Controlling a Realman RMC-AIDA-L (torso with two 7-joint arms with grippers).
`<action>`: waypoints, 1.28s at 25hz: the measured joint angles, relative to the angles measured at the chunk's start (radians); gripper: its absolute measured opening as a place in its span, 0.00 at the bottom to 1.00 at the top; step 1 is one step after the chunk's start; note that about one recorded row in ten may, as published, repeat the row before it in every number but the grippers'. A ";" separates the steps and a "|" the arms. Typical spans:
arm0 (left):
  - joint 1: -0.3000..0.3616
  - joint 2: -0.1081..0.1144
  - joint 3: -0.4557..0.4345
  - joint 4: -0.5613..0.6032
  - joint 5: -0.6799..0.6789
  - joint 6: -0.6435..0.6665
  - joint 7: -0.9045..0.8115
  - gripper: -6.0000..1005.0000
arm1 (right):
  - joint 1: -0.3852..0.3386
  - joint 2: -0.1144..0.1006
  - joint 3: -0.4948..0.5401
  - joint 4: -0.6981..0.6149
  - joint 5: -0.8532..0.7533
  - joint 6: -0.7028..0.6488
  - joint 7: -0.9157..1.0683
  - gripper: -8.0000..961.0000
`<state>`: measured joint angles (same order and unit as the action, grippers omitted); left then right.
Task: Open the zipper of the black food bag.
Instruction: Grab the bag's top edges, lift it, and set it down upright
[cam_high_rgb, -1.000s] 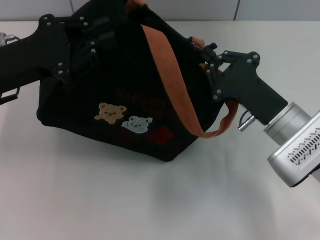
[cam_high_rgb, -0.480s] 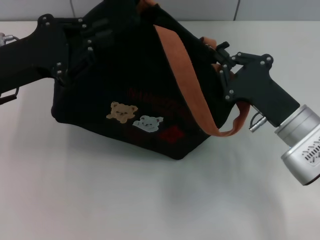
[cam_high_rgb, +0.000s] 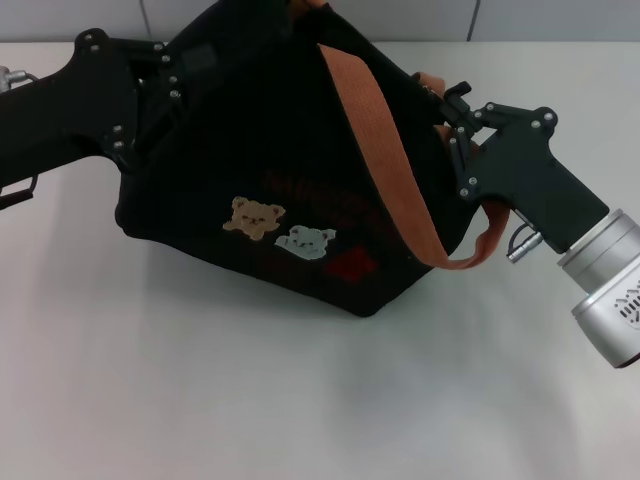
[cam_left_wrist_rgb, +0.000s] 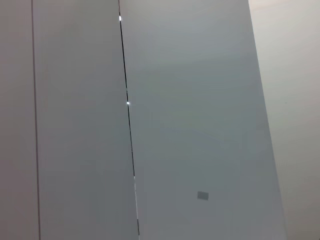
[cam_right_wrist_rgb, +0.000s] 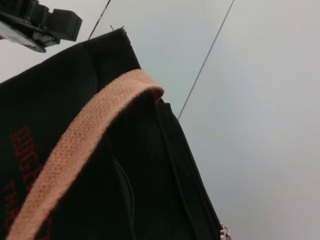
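Both grippers sit at the black food bag (cam_high_rgb: 270, 180) on the white table (cam_high_rgb: 300, 400): left gripper (cam_high_rgb: 165, 85) at its left top corner, right gripper (cam_high_rgb: 455, 125) at the right end by the orange-brown strap (cam_high_rgb: 385, 190). Can't tell finger opening or grasp on either (black on black). Zipper (cam_right_wrist_rgb: 192, 170) runs along the top edge, its silver pull tab (cam_right_wrist_rgb: 225, 233) at the right-gripper end, so the right arm is nearer and the pull likely goes along that line.
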<state>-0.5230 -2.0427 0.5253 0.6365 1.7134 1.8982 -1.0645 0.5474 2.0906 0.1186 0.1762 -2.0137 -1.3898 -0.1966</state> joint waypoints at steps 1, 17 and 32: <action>0.000 0.001 0.001 0.000 0.000 0.001 0.000 0.01 | -0.001 0.000 0.000 0.000 0.000 0.000 0.000 0.01; 0.009 0.000 -0.004 0.030 0.000 0.034 -0.049 0.02 | 0.002 -0.001 0.001 -0.001 0.000 0.000 0.000 0.01; 0.008 -0.029 0.040 0.017 -0.023 -0.090 -0.018 0.40 | 0.004 0.000 0.001 -0.001 0.000 0.000 0.000 0.01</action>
<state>-0.5149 -2.0720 0.5650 0.6539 1.6908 1.8082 -1.0825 0.5516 2.0908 0.1196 0.1748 -2.0141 -1.3894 -0.1962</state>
